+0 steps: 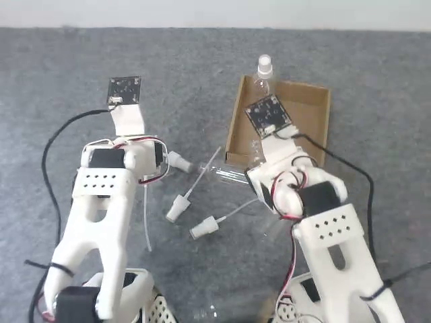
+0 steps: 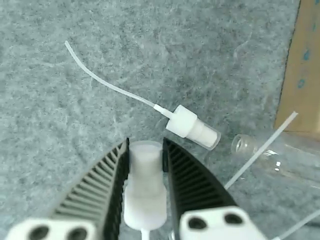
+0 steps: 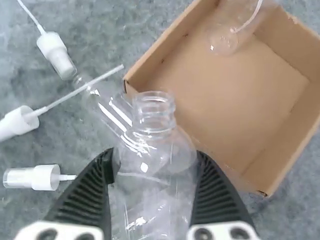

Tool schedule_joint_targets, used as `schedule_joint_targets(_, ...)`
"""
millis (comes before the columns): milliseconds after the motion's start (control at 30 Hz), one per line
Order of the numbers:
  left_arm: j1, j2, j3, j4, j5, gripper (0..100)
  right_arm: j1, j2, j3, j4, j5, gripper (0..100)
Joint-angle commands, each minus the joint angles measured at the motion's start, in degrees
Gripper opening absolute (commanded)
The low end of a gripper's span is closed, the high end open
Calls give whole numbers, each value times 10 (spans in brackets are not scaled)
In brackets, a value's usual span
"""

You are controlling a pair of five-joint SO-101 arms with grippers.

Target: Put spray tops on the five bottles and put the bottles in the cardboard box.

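The left pincer [image 2: 146, 146] is clamped on a spray top [image 2: 145, 192] and the right pincer [image 3: 155, 157] on an open bottle [image 3: 154, 117] by the cardboard box's [image 3: 155, 55] near-left corner, so capping seems in hand, and next calls for lining the top up over the bottle.

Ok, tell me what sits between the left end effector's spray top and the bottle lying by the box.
A loose spray top lies on the carpet just short of the lying bottle, and a thin dip tube crosses its neck.
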Motion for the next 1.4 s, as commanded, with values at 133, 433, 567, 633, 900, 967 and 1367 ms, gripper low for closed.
schedule_joint_targets(133,0,-40,-8,4,-1,10,-45,-125,74,-31,-8,6)
schedule_joint_targets(433,-4,-205,57,-10,-4,10,-54,-161,105,-35,-11,6)
schedule_joint_targets(567,-2,-236,62,-10,-4,10,-55,-161,105,-35,-12,6)
schedule_joint_targets(633,-4,-239,63,-9,-4,10,-55,-161,105,-35,-12,6)
schedule_joint_targets(900,-4,-244,91,-12,-18,10,-55,-167,105,-36,61,6)
schedule_joint_targets(967,-4,-244,91,-12,-18,10,-56,-167,105,-30,120,6)
schedule_joint_targets(1367,-4,-244,90,-13,-20,10,-51,-162,111,-101,187,6)
